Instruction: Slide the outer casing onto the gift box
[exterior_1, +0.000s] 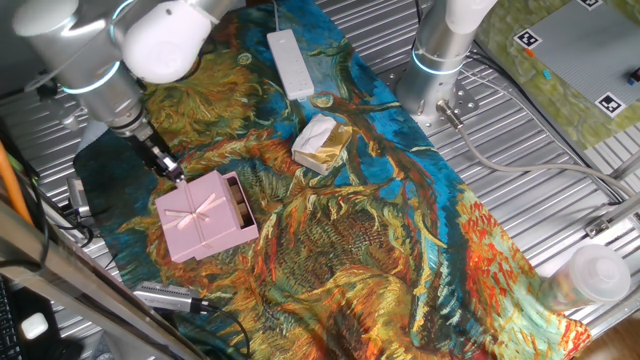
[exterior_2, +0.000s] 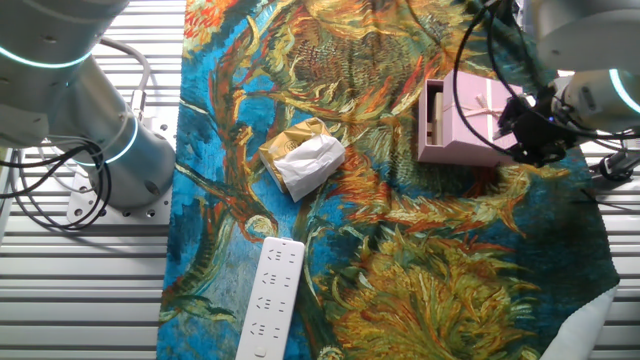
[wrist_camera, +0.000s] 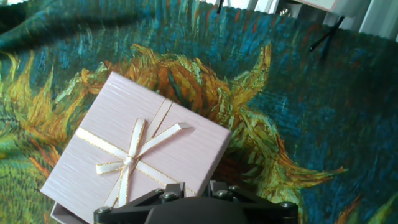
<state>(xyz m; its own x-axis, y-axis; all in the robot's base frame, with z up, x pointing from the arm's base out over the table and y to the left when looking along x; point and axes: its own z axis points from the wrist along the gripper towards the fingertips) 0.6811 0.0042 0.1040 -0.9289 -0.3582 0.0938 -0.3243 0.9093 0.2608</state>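
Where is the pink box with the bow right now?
The outer casing lies on the painted cloth at its left side in one fixed view, partly over the gift box, with the gripper at its far edge.

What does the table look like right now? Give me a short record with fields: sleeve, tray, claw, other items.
sleeve: pink sleeve with ribbon bow on top, lying flat on the painted cloth
tray: inner tray mostly inside the sleeve, one end still poking out of the open side
claw: claw at the sleeve's edge next to the tray's exposed end; open or shut cannot be told
other items: cream-and-gold wrapped lump and white bar, both apart from the sleeve
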